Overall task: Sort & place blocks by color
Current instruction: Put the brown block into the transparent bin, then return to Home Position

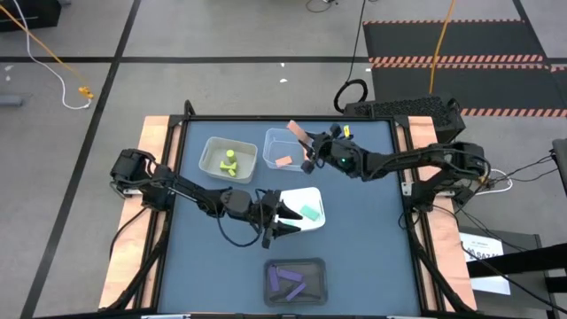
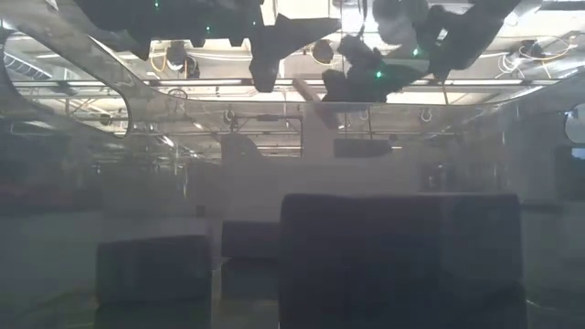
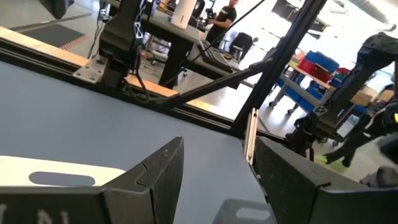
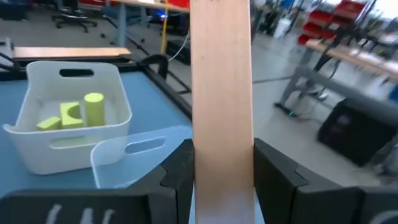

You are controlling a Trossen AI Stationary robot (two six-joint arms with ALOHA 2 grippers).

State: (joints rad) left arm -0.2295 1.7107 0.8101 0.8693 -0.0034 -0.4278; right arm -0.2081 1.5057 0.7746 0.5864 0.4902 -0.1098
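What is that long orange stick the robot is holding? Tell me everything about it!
It is a peach-orange bar, long, flat and smooth, perhaps painted wood. The right gripper pinches its lower end between two dark fingers, so it sticks out past them. From above, the bar hangs tilted in the air over the clear tray, which already holds another peach-orange block. Only the fingers touch it.

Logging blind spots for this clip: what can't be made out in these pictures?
- Low view: table contents hidden behind the blurred dark tray wall.
- Right wrist view: the peach bar in the right gripper runs off the top edge and hides the clear tray behind it.
- Left wrist view: the open left gripper hides most of the white tray; its mint block is unseen.
- High view: purple blocks too small to show fine detail.
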